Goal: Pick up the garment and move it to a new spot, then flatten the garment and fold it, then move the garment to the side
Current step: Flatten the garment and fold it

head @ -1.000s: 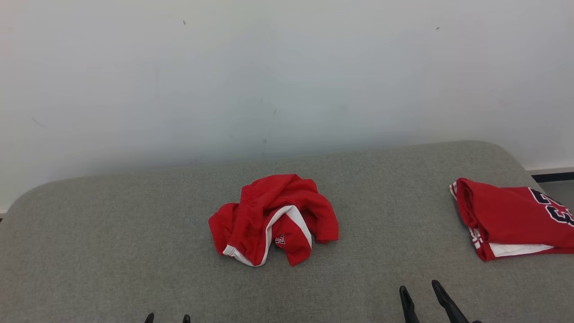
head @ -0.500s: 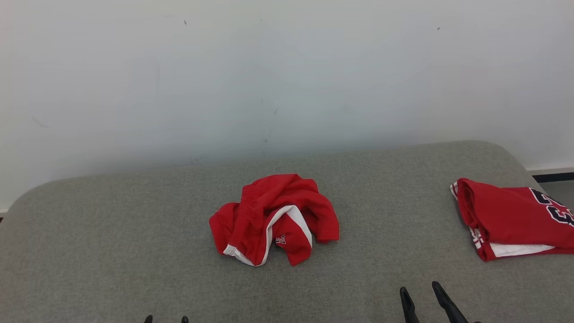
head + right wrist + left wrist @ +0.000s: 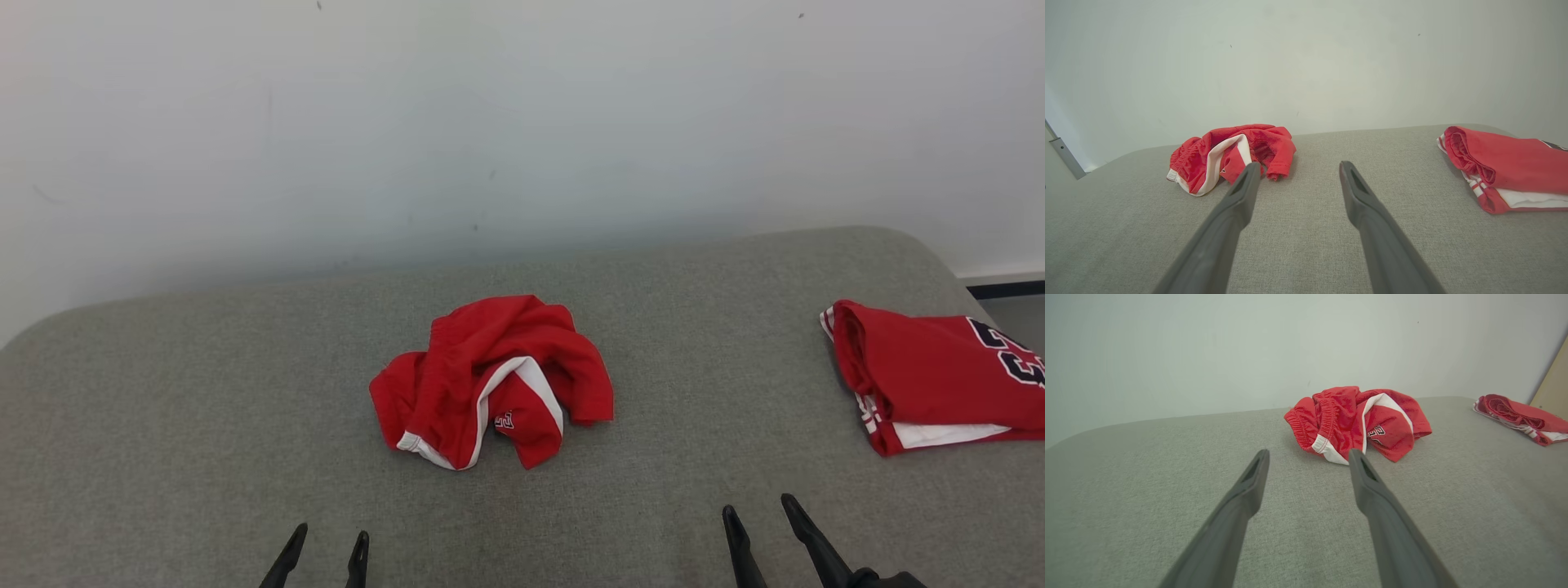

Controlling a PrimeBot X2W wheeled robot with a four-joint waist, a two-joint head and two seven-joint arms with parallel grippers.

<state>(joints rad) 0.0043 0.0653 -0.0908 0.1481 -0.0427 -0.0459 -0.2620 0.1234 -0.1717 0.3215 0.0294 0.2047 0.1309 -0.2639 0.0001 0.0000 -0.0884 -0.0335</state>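
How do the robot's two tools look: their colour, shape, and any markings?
The left tool and right tool look alike: each has two long, dark grey fingers tapering to narrow tips, with a slim slot near each tip. Their surfaces are plain and matte.

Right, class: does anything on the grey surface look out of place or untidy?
The red garment in the middle lies crumpled in a heap, its white trim twisted, while the numbered jersey at the right edge is neatly folded. Nothing looks damaged.

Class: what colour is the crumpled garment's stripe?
The stripe is white, on a red garment; clearest in the left wrist view.
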